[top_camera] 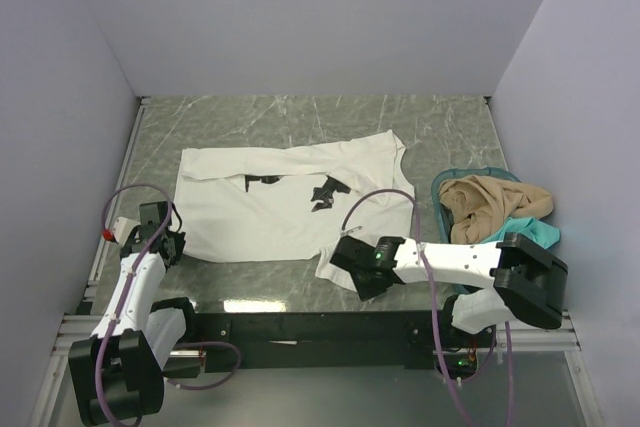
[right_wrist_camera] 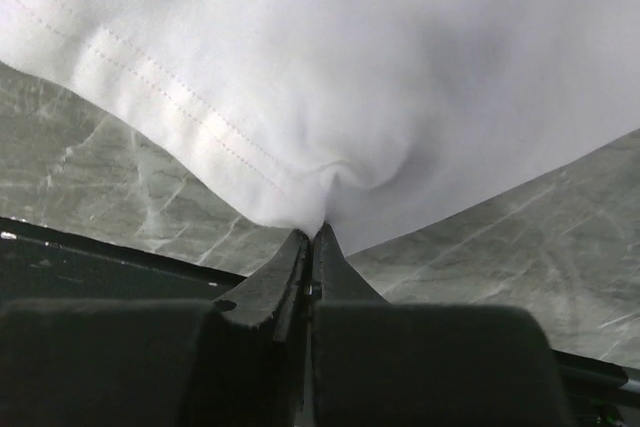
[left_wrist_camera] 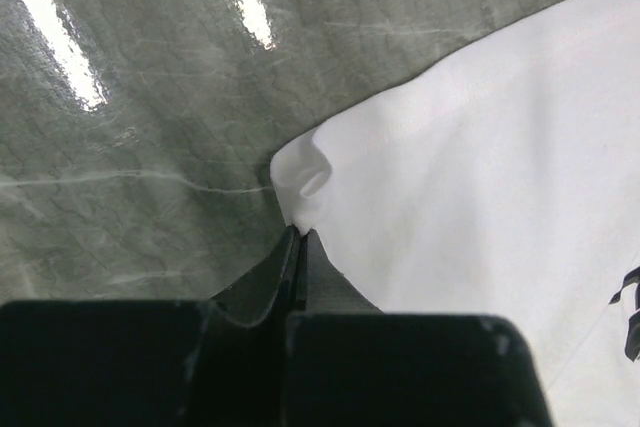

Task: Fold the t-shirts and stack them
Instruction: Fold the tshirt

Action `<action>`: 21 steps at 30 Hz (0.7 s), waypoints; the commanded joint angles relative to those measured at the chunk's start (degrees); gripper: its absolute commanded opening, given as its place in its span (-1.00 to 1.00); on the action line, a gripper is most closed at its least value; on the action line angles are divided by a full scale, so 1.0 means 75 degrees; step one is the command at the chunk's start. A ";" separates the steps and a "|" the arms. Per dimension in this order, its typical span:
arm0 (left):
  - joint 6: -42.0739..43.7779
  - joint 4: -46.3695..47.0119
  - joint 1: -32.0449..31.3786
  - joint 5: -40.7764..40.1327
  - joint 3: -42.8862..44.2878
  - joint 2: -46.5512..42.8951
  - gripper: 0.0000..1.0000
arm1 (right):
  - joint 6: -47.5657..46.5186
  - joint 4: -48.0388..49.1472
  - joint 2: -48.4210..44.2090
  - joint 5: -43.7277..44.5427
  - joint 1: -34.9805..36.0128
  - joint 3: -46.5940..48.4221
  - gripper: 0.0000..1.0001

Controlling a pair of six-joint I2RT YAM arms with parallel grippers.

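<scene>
White with a scatter of black print, a large t-shirt (top_camera: 290, 202) lies spread nearly flat on the grey-green marbled table (top_camera: 300, 122), its near edge facing the two arms. The left gripper (left_wrist_camera: 300, 237) has its jaws pressed together on the near-left corner of the cloth, which puckers just beyond the fingertips. The right gripper (right_wrist_camera: 315, 232) pinches the near-right edge beside a stitched hem, where the fabric gathers into a small dimple at the jaws. At the right side of the table, a tan t-shirt (top_camera: 490, 202) and a teal t-shirt (top_camera: 530, 229) sit bunched in a teal plastic basket (top_camera: 445, 182), neither folded nor stacked. The step in hand appears to be a later fold of the white shirt, with both near corners secured. The next move likely calls for both grippers to open and let go of the near edge. The right-hand grip sits on a loose flap rather than a flat corner, so that side may drag unevenly.
</scene>
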 commanded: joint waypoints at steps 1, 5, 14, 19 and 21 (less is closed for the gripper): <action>0.0216 0.0216 0.0023 0.0082 0.0209 -0.0074 -0.99 | 0.0001 -0.0197 -0.0217 0.0701 -0.0274 0.0081 -1.00; 0.0403 0.0438 0.0023 0.0340 0.0291 -0.0074 -0.99 | -0.0233 -0.0468 -0.0768 0.0936 -0.0778 0.0386 -1.00; 0.0427 0.0485 0.0011 0.0633 0.0829 0.0371 -0.99 | -0.1276 -0.0328 -0.1132 0.0948 -0.2090 0.1148 -1.00; 0.0380 0.0450 0.0012 0.0575 0.1193 0.0641 -0.99 | -0.1616 -0.0071 -0.1004 0.0773 -0.2629 0.1815 -1.00; 0.0334 0.0439 0.0011 0.0540 0.1299 0.0781 -0.99 | -0.1699 -0.0035 -0.0887 0.0795 -0.2898 0.2026 -1.00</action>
